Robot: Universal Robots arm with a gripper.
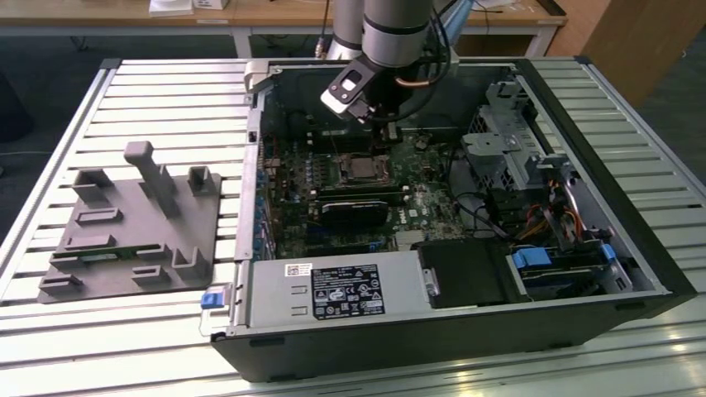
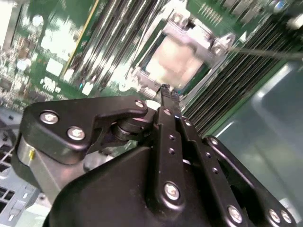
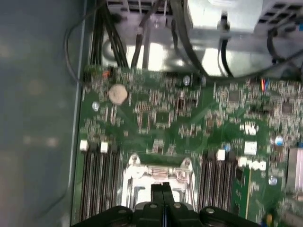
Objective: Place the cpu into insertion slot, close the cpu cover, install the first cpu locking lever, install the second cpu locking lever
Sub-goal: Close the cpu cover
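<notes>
Exterior view: open PC case (image 1: 617, 248) lying flat on slatted table (image 1: 165, 91), from mid-frame to the exterior view's right. Inside, green motherboard (image 1: 425, 198). Near its middle, the insertion slot (image 1: 360, 169), square w/ thin silvery rim. Just above it in frame, top centre, the gripper (image 1: 388, 136) hanging from the arm (image 1: 392, 25), tips down toward the board.

Both wrist views: fingers (image 3: 157, 194) pressed together tip to tip, nothing betw. them. Tips right at the slot's edge; touching or not, can't tell.

Second wrist view: the cpu (image 2: 175, 61) seated in the slot, pale metal face up, w/ the cpu cover (image 2: 196, 33) framing its edges. Fully flat or not, can't tell. Thin metal rod (image 2: 270, 53) out from one corner of the cover, across the dark RAM slots (image 2: 236, 90).

First wrist view: coin cell (image 3: 117, 93) on the board beyond the slot, black cables (image 3: 137, 42) past that.

Exterior view again: black card (image 1: 353, 213) just below the slot in frame, labelled PSU (image 1: 331, 289) at lower centre. On the exterior view's left, well apart from the case, grey fixture plate (image 1: 132, 223) w/ upright posts.
</notes>
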